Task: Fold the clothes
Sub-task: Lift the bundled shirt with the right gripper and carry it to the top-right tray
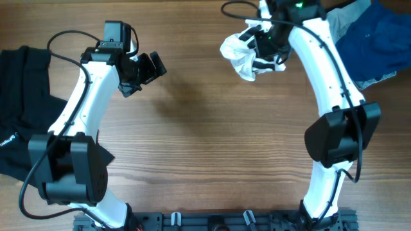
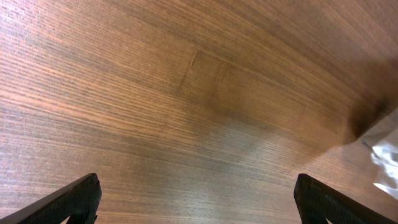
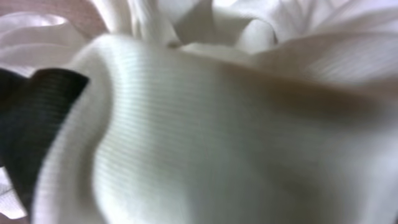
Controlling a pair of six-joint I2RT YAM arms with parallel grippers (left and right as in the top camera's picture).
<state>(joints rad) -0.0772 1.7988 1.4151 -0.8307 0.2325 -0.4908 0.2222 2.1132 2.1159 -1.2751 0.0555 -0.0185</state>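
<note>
A white T-shirt (image 1: 241, 54) hangs bunched at the back of the table. My right gripper (image 1: 264, 46) is shut on it and holds it up. In the right wrist view the white fabric (image 3: 217, 124) fills the frame and covers the jaws; a black stripe of the shirt shows at the left. My left gripper (image 1: 144, 69) is open and empty over bare wood, left of the shirt. Its two fingers (image 2: 199, 202) stand wide apart in the left wrist view, with a bit of the white shirt (image 2: 387, 158) at the right edge.
A black garment (image 1: 19, 109) lies at the table's left edge, partly under the left arm. A dark blue garment (image 1: 376, 38) and a pale grey-blue one (image 1: 343, 22) lie piled at the back right corner. The wooden table (image 1: 212, 141) is bare in the middle.
</note>
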